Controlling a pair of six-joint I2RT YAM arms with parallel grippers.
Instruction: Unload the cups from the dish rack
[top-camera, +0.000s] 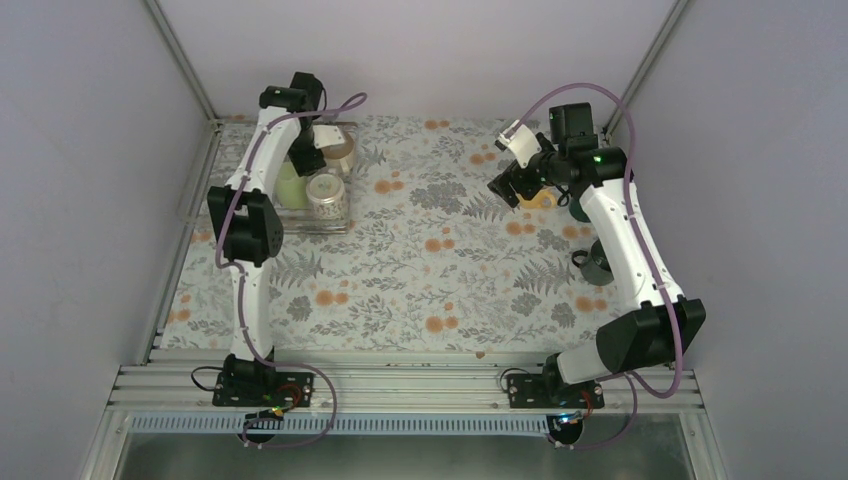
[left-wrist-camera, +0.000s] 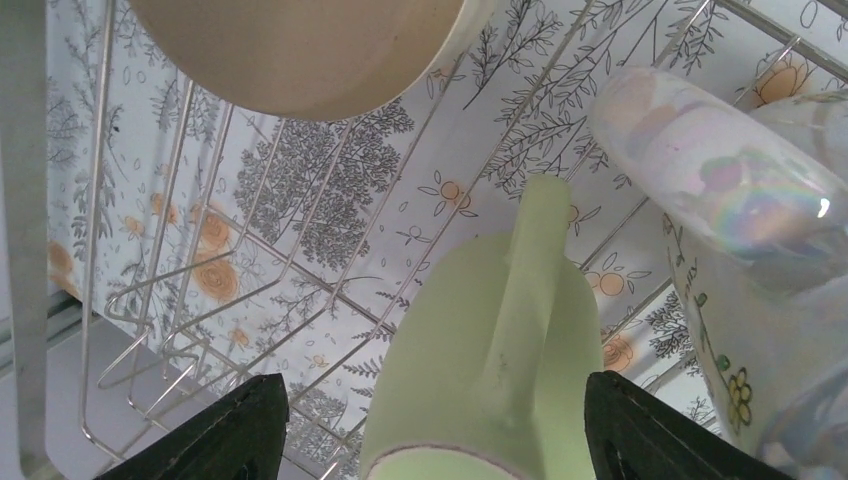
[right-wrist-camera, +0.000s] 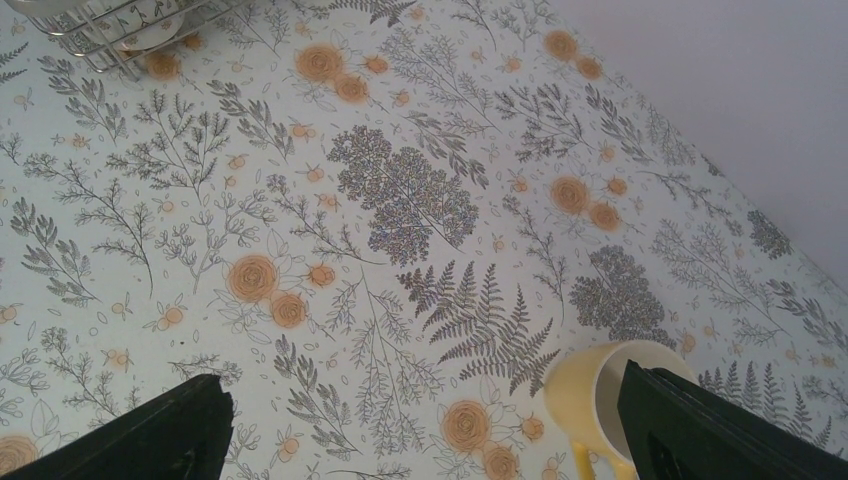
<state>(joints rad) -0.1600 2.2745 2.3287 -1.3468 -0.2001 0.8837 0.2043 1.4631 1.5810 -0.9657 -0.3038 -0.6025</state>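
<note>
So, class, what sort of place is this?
Probably a robotics lab cell, not a kitchen: left arm and right arm bolted to a metal rail, plain panels around the table, a dish rack of mugs.

Table (top-camera: 420, 290): top covered edge to edge by a cloth printed with orange blooms and grey ferns.
Far-left corner: wire dish rack (top-camera: 315, 227) resting on the cloth.
Far right: yellow mug (right-wrist-camera: 597, 392), upright.
Right edge, nearer: dark mug (top-camera: 598, 263), well apart from the rack.

One dish rack (top-camera: 318, 227) is holding three mugs (top-camera: 326, 195); one yellow mug (top-camera: 542, 200) and two dark mugs (top-camera: 598, 262) are standing at three o'clock.
</note>
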